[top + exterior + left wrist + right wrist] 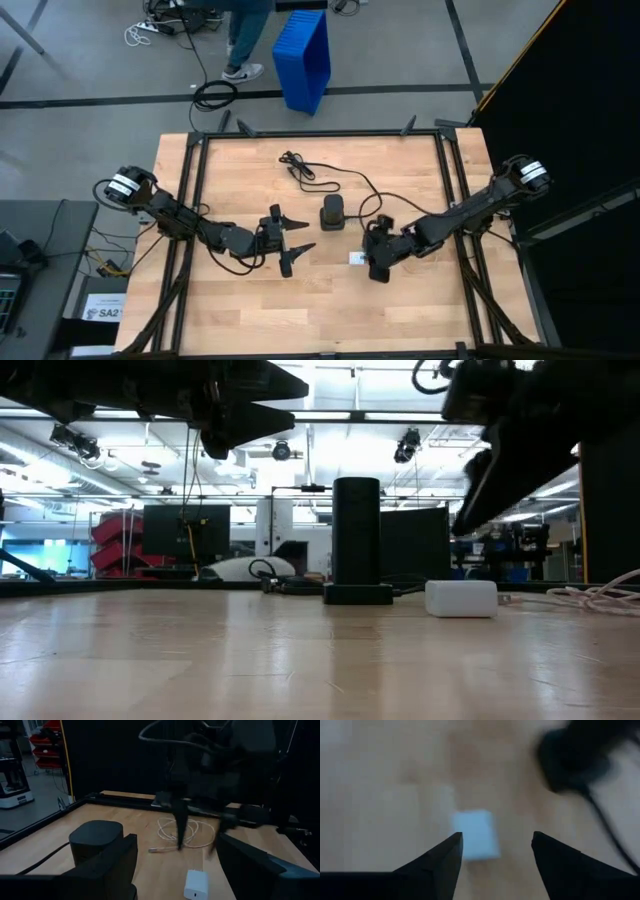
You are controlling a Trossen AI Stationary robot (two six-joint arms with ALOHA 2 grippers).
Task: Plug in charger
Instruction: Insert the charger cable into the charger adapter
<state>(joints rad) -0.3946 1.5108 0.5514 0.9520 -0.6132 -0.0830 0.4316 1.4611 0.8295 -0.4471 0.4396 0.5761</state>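
Observation:
The white charger point(357, 258) lies flat on the wooden table, also seen in the low view point(461, 598) and blurred in the right wrist view point(476, 834). A black upright power block point(332, 213) stands just beyond it, with a black cord running to the far side. My right gripper point(497, 845) hangs open above the charger and slants down; its fingers point(480, 490) are clear of it. My left gripper point(300, 240) waits open and level to the left of the block, with nothing between its fingers.
A white cable point(182, 832) lies coiled on the table toward the right side, behind the charger. The black cord point(300, 170) loops at the far middle. A black frame rail point(320, 133) borders the table. A blue bin point(305, 55) and a person's legs stand beyond it.

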